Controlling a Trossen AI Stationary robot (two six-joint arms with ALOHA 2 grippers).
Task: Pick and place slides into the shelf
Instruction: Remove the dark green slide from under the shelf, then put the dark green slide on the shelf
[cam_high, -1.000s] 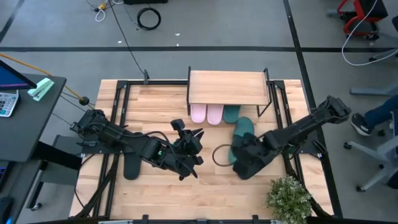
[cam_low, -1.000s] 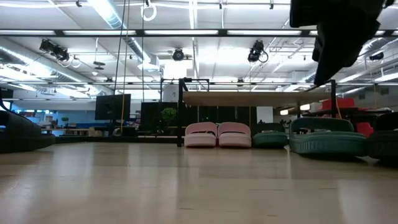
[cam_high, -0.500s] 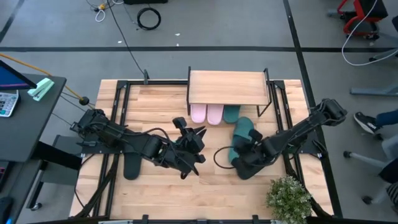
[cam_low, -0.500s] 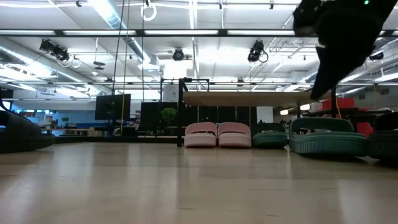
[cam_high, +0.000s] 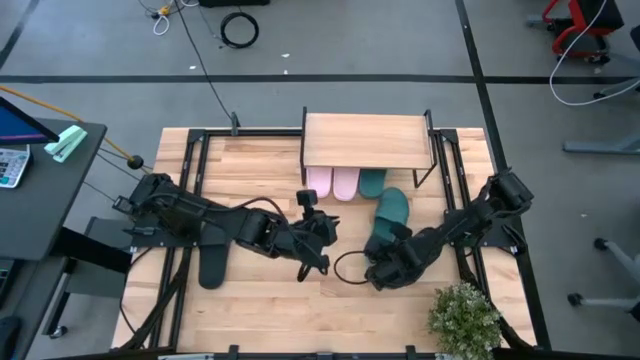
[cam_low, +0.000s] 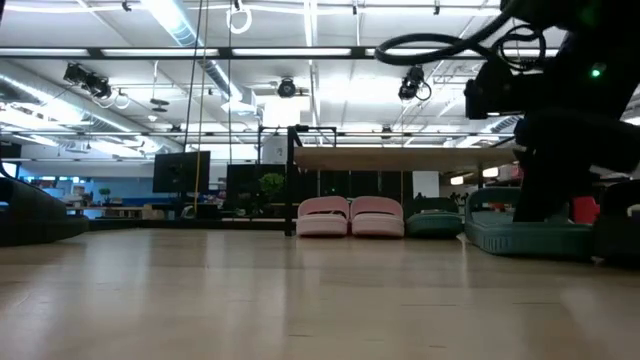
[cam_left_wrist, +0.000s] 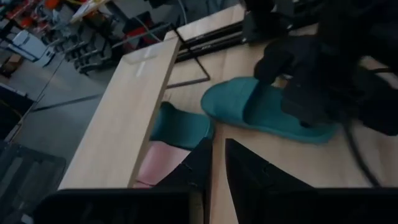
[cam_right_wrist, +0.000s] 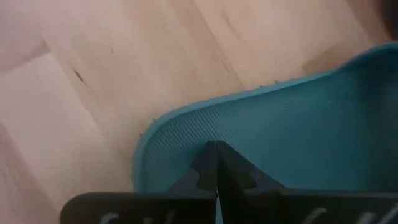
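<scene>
Whereas the right arm had stood higher and further out a second before, it was found drawn in and lowered, bringing the right gripper (cam_high: 384, 270) down at the near end of the loose teal slide (cam_high: 390, 211). The right wrist view showed its fingers pressed together with nothing between them, tips poised over the ribbed footbed of that slide (cam_right_wrist: 292, 130); contact could not be confirmed. The inspector judged this an approach or a nudge, not a grasp, so the slide remained unplaced. It lay on the table just in front of the shelf (cam_high: 368, 140), angled, while two pink slides (cam_high: 332, 183) and one teal slide (cam_high: 371, 181) already sat side by side beneath the plank. A black slide (cam_high: 212, 267) lay well apart, by the left arm's base. The left gripper (cam_high: 318, 236) had lowered slightly; its arm stretched low across the table, fingers narrowly parted and empty, pointed at the shelf front.
</scene>
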